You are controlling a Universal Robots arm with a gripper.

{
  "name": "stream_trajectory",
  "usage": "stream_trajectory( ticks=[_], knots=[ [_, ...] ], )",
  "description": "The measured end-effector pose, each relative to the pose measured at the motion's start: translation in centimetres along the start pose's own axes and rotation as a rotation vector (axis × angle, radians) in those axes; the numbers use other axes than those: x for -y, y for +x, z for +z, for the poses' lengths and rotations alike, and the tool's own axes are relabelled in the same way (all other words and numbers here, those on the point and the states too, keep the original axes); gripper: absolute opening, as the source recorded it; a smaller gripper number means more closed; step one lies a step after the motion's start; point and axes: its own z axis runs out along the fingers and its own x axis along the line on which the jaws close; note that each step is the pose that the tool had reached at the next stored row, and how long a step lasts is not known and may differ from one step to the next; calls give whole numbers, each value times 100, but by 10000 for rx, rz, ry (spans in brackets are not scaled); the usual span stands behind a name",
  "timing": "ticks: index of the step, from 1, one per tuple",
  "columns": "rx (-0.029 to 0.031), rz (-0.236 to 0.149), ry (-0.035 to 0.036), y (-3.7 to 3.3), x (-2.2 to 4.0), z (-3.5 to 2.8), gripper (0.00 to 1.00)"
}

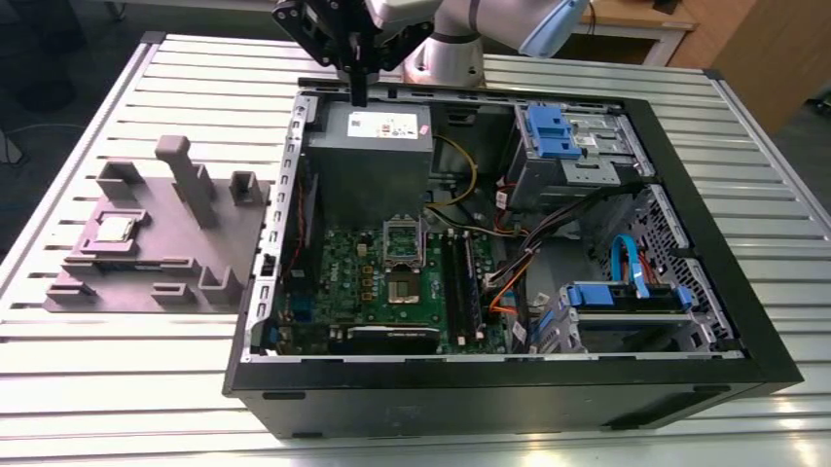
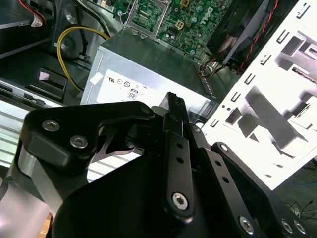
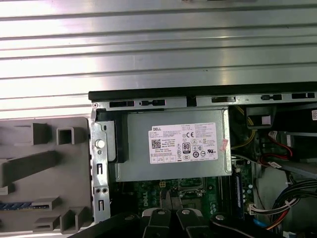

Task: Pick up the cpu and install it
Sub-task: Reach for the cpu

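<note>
Reaches in from the top edge of the exterior view as a pale grey arm (image 1: 454, 44) with a light blue joint cap (image 1: 556, 24), wrist bent to aim the black gripper (image 1: 358, 97) straight down. Shows in the second wrist view thin black fingers (image 2: 174, 129) pressed together into one bar, with nothing between, and black linkage plates with silver screws spread to both sides

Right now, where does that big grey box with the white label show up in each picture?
Exterior view: grey box in the far corner of the open case, towards the exterior view's left.
Second wrist view: grey box beside the yellow cable.
First wrist view: grey box just inside the case's black rim.
Shared landmark: the green circuit board bordering it.
</note>
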Motion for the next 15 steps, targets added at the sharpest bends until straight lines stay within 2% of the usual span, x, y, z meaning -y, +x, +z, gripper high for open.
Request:
stream_trajectory(
  ticks=[3, 5, 15],
  knots=[
    [0, 0, 0, 6, 0, 0, 10],
    [-13, 0, 2, 61, 5, 5, 10],
    [-19, 1, 2, 82, 7, 8, 10]
  ],
)
